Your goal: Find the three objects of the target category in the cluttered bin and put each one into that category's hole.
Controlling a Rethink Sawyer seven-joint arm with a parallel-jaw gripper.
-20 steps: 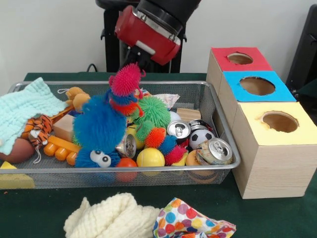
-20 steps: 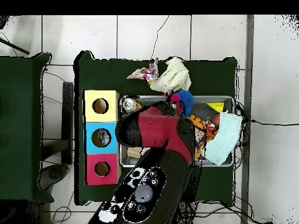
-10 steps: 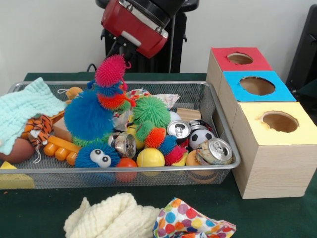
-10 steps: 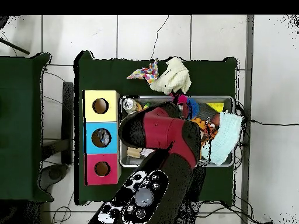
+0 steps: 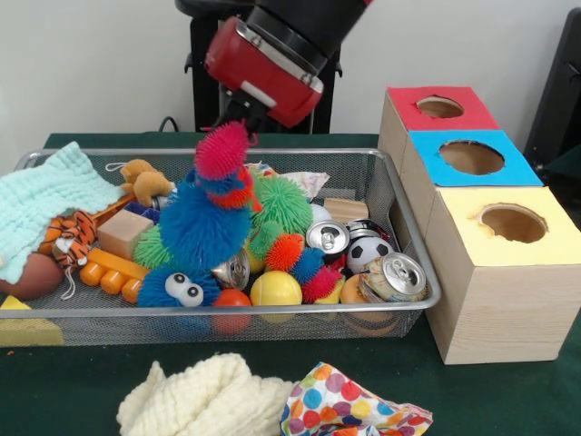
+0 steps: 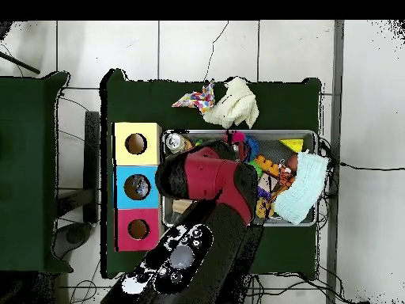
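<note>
The end effector point(image 5: 243, 123) hangs over the bin point(image 5: 413, 263) with its tip at the pink end of a spiky toy point(image 5: 207, 211); it is closed, pinching the pink puff. The toy, a chain of pink, red and blue puffs, trails from there down to a big blue puff among the clutter.

Risks, as I judge them: the toy is long and floppy, so a hold on one end could slip, or the swinging blue body could drag a can point(image 5: 234, 269) or the yellow ball point(image 5: 275, 289) over the bin's rim. It also looks bulkier than the holes in the boxes point(image 5: 508, 272), so it may jam at the opening.
</note>
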